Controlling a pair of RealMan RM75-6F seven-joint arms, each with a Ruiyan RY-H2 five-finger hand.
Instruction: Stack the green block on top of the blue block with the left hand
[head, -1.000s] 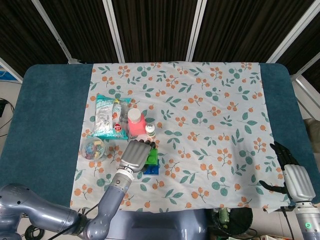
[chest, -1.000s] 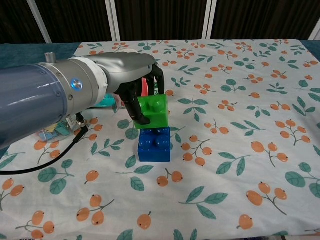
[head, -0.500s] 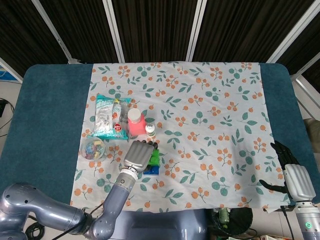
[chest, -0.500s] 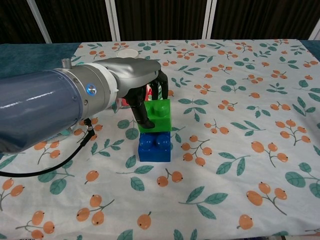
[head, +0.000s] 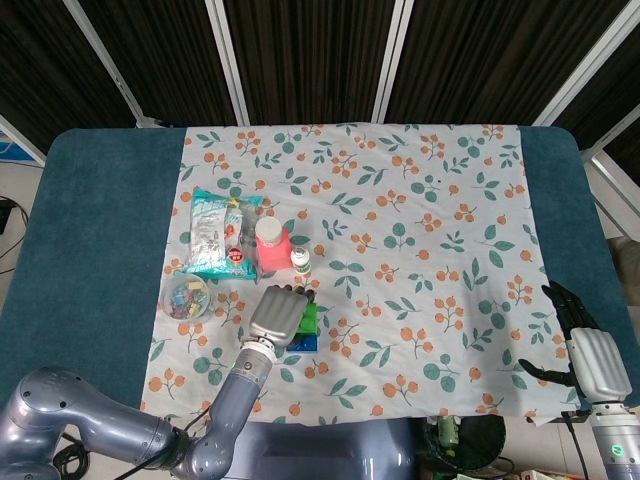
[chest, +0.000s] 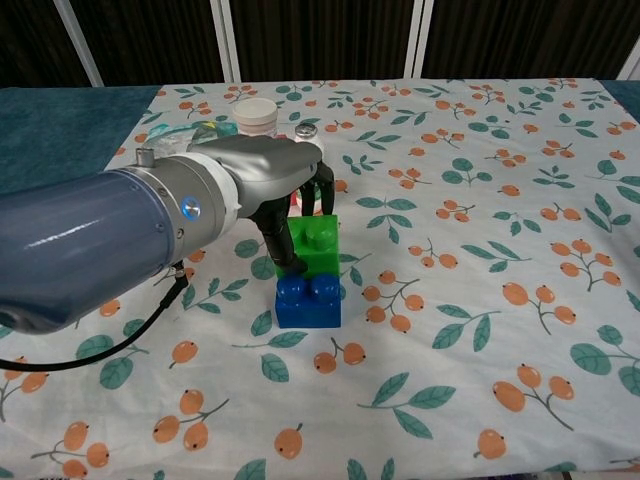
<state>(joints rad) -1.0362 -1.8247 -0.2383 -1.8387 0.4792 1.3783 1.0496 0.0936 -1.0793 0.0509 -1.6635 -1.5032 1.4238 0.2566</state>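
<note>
Now that I have lowered the green block (chest: 316, 244) onto the blue block (chest: 308, 301) near the cloth's front-left edge, it sits nearly seated, my left hand (chest: 275, 180) still pinching it. A second ago it hung tilted, clear above. My right hand (head: 588, 358) idles with fingers apart, empty.
</note>
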